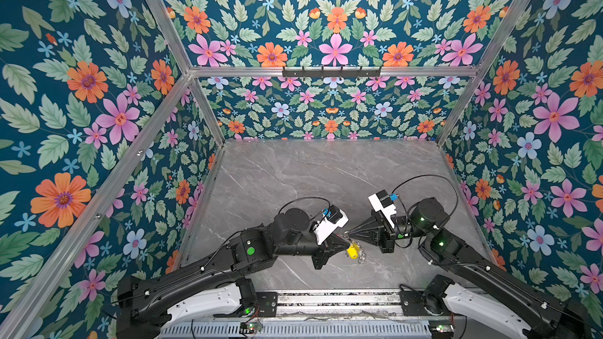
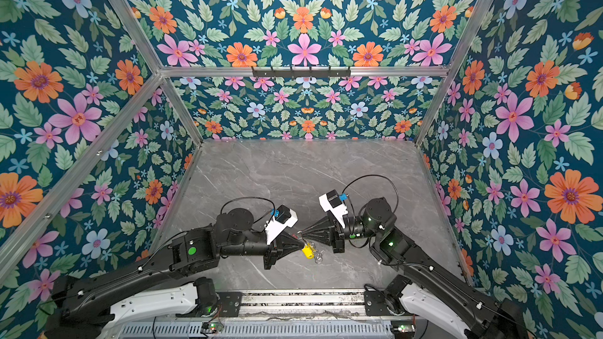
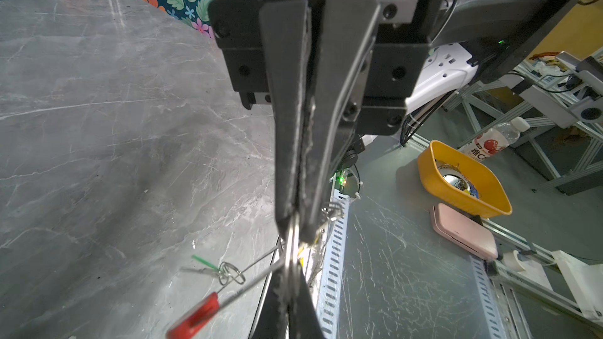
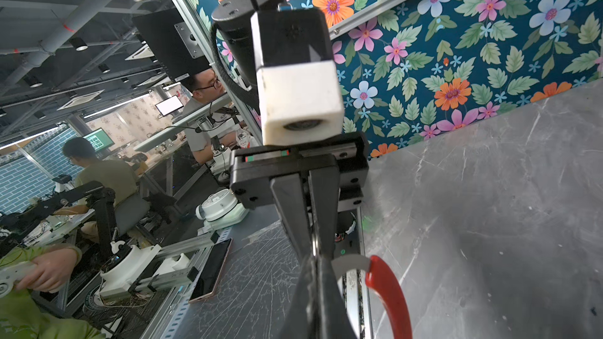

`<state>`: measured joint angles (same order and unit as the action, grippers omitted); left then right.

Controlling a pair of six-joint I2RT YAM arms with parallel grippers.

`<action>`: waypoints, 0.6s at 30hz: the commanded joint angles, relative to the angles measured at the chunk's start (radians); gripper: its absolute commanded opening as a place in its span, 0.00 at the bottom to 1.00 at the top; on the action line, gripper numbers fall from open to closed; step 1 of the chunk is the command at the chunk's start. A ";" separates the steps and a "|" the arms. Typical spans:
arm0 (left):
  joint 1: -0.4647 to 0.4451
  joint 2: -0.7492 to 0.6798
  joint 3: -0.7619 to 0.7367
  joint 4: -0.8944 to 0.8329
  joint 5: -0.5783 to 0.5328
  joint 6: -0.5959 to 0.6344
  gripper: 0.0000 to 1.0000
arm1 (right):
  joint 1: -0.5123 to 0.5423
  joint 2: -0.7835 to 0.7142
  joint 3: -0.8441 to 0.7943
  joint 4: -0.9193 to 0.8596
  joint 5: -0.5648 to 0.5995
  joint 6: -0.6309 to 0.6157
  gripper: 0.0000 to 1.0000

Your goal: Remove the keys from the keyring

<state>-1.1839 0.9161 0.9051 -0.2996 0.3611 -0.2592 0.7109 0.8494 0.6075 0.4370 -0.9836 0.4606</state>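
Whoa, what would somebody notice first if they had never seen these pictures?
The bright flowery walls all around jump out first. Next come the two black arms near the front of the grey table, with the left gripper and right gripper shut and meeting tip to tip. A yellow key hangs right by them, and the right wrist view shows the keyring with its red sleeve.

- Clear plastic bottle (image 3: 492,140), seen off the table in the left wrist view: its white and red label reads "维C". The smaller print is too blurred to read.
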 commanded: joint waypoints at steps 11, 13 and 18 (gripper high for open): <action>0.001 -0.075 -0.085 0.035 -0.197 -0.029 0.00 | 0.000 -0.119 0.014 -0.256 0.226 -0.153 0.00; 0.001 -0.116 -0.112 0.052 -0.218 -0.052 0.00 | 0.000 -0.144 0.007 -0.306 0.270 -0.173 0.00; 0.001 -0.248 -0.219 0.140 -0.296 -0.107 0.00 | 0.001 -0.196 -0.012 -0.400 0.381 -0.200 0.00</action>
<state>-1.1828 0.7101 0.7208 -0.2333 0.1337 -0.3202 0.7113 0.6678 0.5999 0.1036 -0.6952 0.2996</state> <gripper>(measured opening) 0.051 0.050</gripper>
